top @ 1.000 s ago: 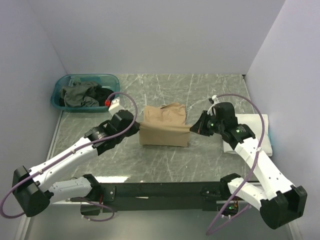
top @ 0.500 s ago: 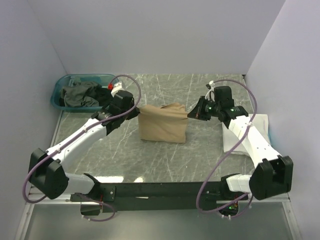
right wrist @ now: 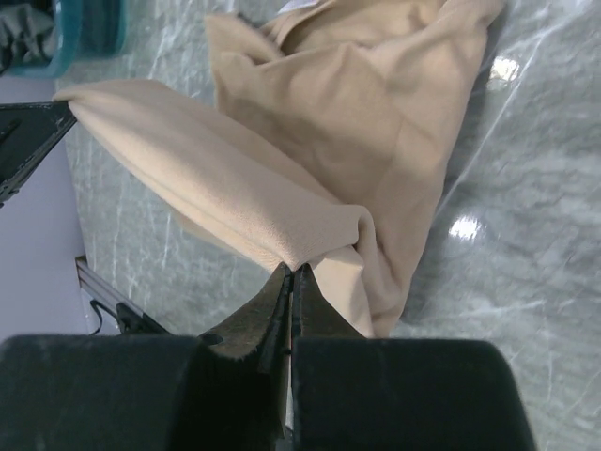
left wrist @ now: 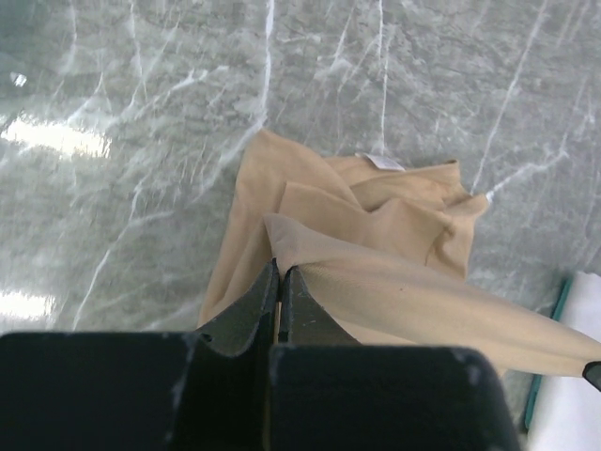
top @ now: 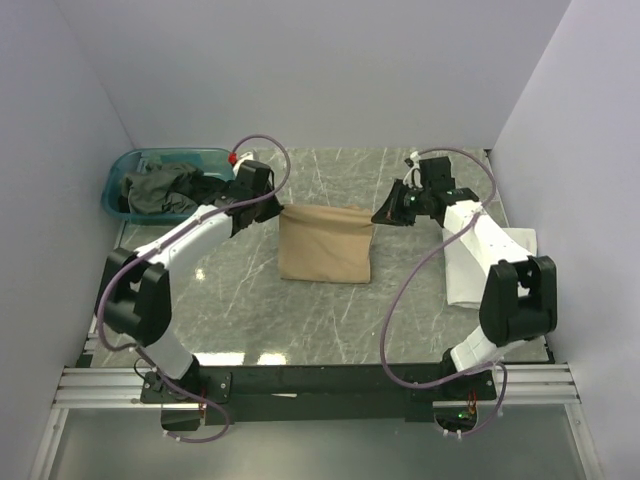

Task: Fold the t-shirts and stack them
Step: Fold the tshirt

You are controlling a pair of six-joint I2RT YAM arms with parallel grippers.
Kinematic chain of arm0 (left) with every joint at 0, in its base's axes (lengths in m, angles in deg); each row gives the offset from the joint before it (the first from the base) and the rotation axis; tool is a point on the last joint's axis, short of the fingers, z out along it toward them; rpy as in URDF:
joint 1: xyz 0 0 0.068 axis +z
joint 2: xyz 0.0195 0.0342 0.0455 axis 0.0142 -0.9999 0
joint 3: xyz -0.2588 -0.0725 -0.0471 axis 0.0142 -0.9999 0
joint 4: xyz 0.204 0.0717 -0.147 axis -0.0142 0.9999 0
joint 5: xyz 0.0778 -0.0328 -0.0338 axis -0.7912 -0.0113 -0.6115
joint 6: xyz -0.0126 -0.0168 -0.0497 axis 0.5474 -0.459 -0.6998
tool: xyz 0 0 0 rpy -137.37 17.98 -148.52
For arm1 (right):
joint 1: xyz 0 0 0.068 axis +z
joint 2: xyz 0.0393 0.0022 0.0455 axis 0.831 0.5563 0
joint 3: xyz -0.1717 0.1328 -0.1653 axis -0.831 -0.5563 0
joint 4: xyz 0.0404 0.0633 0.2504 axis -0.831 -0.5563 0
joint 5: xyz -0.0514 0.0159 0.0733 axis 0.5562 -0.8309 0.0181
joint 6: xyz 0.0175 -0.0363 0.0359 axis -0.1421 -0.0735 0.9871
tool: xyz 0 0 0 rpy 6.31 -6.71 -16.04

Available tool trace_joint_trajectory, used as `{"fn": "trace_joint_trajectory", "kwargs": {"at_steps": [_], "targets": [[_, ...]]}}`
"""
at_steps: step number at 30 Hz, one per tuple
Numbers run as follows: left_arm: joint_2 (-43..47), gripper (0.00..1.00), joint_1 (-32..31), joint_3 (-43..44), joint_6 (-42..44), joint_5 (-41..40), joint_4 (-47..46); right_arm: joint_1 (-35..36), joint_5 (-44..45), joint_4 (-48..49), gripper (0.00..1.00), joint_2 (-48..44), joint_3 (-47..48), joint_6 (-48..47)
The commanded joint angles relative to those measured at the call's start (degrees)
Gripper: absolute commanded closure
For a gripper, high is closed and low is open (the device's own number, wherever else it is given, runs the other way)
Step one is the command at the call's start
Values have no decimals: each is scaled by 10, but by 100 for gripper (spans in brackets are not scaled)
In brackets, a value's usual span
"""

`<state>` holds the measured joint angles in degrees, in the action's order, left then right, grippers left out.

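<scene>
- Far left, at the back of the bench [top: 330, 325], a teal tub [top: 118, 187] holds a crumpled grey-green t-shirt [top: 155, 190] with a black t-shirt [top: 210, 187] beside it.
- Just right of the tub, the left pincer [top: 272, 208] is clamped shut on the upper left corner of the tan t-shirt [top: 325, 245]. The wrist view shows the cloth pinched between its closed tips.
- The tan t-shirt sits mid-bench between the two pincers. Its top edge is lifted and pulled taut from one to the other, and its lower part rests in loose folds on the bench.
- The right pincer [top: 380, 214] is closed on the upper right corner of the tan t-shirt, with a bunched fold caught at its tips.
- Far right, a folded white t-shirt [top: 462, 288] lies flat on the bench, partly under the right arm and well apart from the tan one.
</scene>
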<state>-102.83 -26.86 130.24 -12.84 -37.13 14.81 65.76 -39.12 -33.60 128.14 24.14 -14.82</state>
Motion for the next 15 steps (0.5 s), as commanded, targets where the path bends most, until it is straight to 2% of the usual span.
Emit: {"fn": "trace_joint_trajectory", "kwargs": {"at_steps": [1,15], "targets": [[-28,99,19,47,20,0,-17,-14,11,10,100,39,47,-18],[-178,99,48,146,39,32,-13,-34,13,37,100,209,152,-8]]}}
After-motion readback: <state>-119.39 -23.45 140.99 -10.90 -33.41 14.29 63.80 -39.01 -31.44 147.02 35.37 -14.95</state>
